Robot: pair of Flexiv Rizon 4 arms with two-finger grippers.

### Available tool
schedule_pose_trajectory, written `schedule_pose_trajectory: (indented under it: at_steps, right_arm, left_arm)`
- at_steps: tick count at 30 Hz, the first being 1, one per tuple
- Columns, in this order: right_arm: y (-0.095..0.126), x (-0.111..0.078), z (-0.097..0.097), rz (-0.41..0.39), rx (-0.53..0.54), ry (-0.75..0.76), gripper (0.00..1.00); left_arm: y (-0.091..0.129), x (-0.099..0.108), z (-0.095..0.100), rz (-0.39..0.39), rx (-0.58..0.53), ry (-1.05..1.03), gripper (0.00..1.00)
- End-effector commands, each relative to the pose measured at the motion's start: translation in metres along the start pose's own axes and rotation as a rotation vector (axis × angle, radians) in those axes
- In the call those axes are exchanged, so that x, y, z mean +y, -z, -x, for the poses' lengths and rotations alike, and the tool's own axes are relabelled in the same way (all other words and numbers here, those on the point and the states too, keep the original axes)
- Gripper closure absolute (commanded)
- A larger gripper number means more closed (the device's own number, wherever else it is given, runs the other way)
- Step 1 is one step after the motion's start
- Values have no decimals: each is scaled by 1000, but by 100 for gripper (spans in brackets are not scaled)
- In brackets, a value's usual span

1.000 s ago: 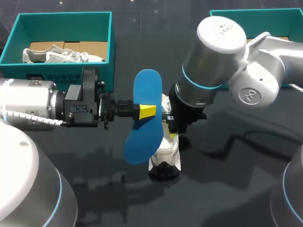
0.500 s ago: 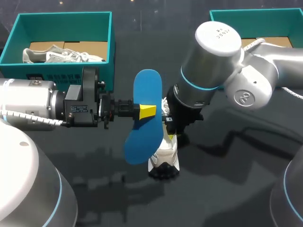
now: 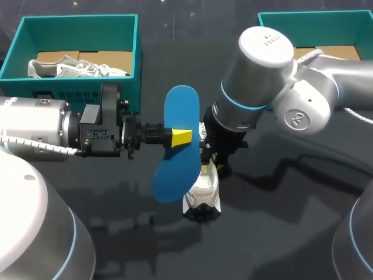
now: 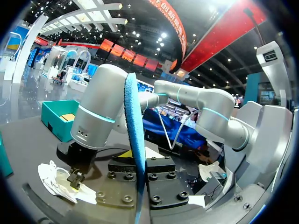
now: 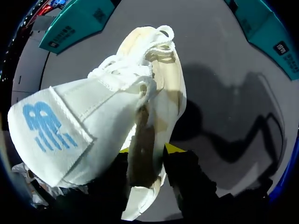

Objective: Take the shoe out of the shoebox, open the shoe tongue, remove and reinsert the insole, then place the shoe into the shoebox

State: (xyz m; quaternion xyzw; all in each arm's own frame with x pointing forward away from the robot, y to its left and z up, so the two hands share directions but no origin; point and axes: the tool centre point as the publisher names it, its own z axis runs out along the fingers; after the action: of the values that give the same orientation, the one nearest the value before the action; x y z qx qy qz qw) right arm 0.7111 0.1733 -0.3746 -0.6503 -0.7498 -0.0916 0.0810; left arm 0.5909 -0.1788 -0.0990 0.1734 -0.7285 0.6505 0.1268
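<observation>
Since the right jaws pinched only the collar of the white mesh sneaker (image 3: 203, 189) on the dark surface (image 3: 280, 233), it could have tipped if the left jaws, clamped on the upright blue foam insole (image 3: 178, 140) beside it, pushed in.

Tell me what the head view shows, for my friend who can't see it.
The left gripper holds a blue insole over the dark table, while the right gripper grips a white shoe beside it. Another shoe lies in a teal shoebox at the far left.
</observation>
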Motion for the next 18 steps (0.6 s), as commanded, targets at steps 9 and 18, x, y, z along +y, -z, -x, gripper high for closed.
schedule_pose_trajectory:
  at_steps: [9, 18]
  right_arm:
    - [60, -20, 13, 78, 174, -105, 0]
    - [60, -20, 13, 78, 174, -105, 0]
  left_arm:
    - [-3, 1, 1, -3, -1, 0, 100]
    - [-3, 1, 1, -3, -1, 0, 100]
